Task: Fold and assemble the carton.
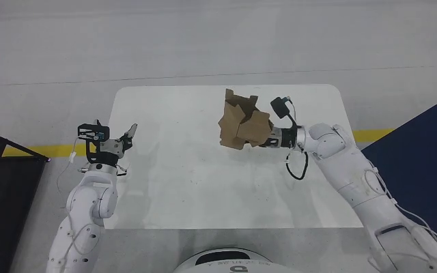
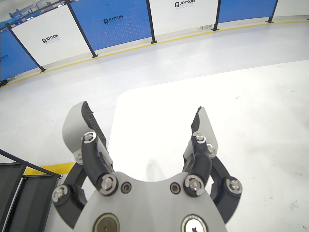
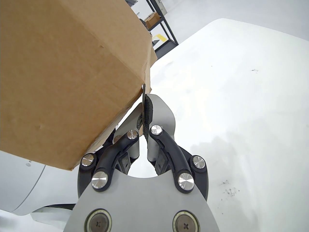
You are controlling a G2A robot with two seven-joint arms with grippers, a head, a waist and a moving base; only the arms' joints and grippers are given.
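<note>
Right wrist view: my right gripper (image 3: pixel 145 102) pinches the carton (image 3: pixel 67 61) by one thin flap, fingers tight. I fear that flap may slip or tear. My left gripper (image 2: pixel 142 112) has its fingers wide, empty.

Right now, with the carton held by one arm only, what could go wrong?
1. The right gripper is shut on only a thin cardboard edge of the carton, whose bulk sits off to one side. It could pivot, slip out, or crease there.
2. The left gripper is open and well apart from the carton, near the table edge, so nothing steadies the loose flaps during folding.
</note>
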